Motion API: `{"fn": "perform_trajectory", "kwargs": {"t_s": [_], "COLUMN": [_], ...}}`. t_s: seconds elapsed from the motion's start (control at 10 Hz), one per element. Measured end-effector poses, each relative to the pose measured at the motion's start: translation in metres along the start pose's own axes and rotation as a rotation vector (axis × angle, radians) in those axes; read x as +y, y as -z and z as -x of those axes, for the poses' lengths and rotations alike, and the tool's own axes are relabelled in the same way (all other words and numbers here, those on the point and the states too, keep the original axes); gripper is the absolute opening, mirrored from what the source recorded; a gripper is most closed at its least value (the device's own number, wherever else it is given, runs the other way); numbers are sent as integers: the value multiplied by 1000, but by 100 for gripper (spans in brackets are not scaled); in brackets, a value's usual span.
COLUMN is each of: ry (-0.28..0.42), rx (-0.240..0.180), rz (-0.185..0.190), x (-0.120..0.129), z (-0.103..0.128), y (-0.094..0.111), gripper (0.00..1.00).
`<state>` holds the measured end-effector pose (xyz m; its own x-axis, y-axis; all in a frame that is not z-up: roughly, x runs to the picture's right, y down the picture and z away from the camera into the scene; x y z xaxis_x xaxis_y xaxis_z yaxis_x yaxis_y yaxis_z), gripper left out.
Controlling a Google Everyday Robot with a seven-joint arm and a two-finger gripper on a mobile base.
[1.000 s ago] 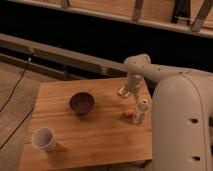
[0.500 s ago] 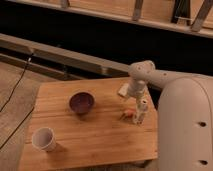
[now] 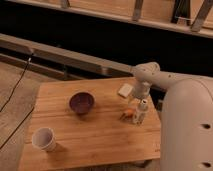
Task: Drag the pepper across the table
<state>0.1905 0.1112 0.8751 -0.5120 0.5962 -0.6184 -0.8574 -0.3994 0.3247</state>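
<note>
The pepper [image 3: 129,113] is a small rounded orange object on the right part of the light-brown wooden table [image 3: 95,135]. My gripper [image 3: 134,103] hangs from the white arm just above and slightly behind the pepper, close to it. A small white bottle [image 3: 142,112] stands right beside the pepper on its right. A pale flat block [image 3: 124,90] lies on the table just left of the gripper.
A dark purple bowl [image 3: 81,102] sits mid-table, left of the pepper. A white cup [image 3: 43,138] stands near the front left corner. My bulky white arm [image 3: 185,120] fills the right side beyond the table's right edge. A dark ledge runs behind the table.
My arm and gripper have moved right and forward, from above the pale block down toward the pepper. The pepper, bottle, bowl and cup have not moved.
</note>
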Motion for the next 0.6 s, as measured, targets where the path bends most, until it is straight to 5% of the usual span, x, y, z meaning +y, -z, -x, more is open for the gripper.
{"fn": "perform_trajectory", "kwargs": {"t_s": [0.6], "ry": [1], "rx": [19], "rz": [1], "x": [8], "z": [0], "y": [-20], "gripper": [65]}}
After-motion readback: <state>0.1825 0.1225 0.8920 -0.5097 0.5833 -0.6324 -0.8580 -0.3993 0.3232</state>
